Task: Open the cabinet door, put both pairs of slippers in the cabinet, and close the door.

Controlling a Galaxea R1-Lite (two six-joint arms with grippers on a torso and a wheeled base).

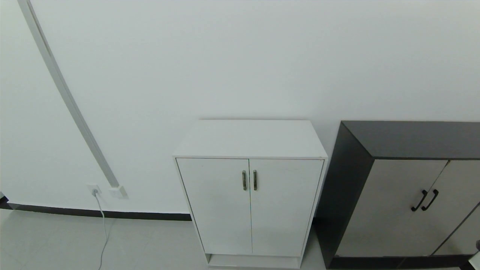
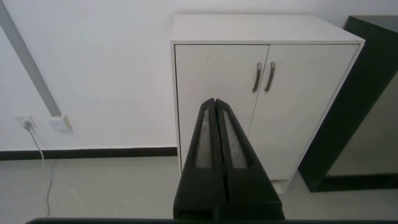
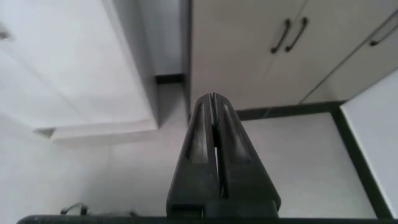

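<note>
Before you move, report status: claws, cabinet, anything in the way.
Left claw shut, empty. Right claw shut, empty. White cabinet closed, handles untouched. No obstacle seen before it.

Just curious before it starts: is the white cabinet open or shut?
Shut. On the white cabinet, both doors lie flush, handles side by side at the centre seam.
</note>
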